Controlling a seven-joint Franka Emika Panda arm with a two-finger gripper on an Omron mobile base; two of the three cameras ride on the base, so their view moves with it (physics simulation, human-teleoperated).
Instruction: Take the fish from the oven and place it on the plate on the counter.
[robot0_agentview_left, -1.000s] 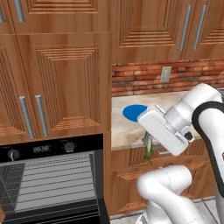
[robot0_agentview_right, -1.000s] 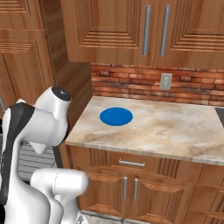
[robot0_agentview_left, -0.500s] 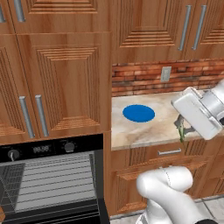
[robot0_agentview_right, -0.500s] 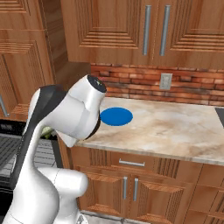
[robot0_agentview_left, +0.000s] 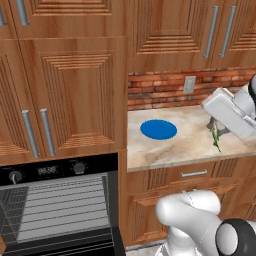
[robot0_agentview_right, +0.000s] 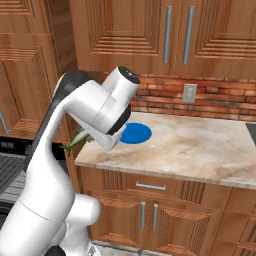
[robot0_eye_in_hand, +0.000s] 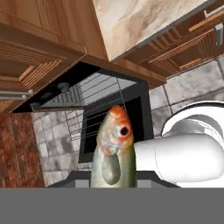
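Olive-green and yellowish, the fish (robot0_eye_in_hand: 113, 151) is seen pinched between the tips of the gripper (robot0_eye_in_hand: 113, 181) in the hand view, its orange-tinted head and one eye pointing away from the hand and its pale belly turned toward the camera. In the left base view the fish (robot0_agentview_left: 215, 138) is shown hanging tail-down from the gripper (robot0_agentview_left: 217, 131) above the right part of the counter (robot0_agentview_left: 185, 147), near its front edge. The plate (robot0_agentview_left: 158, 129), bright blue and round, is seen lying flat on the counter well to the left of the fish, apart from it, with nothing on it. In the right base view the fish (robot0_agentview_right: 76, 141) is seen sticking out from behind the white arm at the left end of the counter (robot0_agentview_right: 200, 150), and the plate (robot0_agentview_right: 137, 133) is partly hidden by the arm. The oven (robot0_agentview_left: 55, 210) is seen at the lower left of the left base view with its door open and its grey wire racks bare; its knobs and display are set in the black panel above. A brick wall (robot0_agentview_left: 165, 90) with an outlet (robot0_agentview_left: 189, 84) is seen behind the counter.
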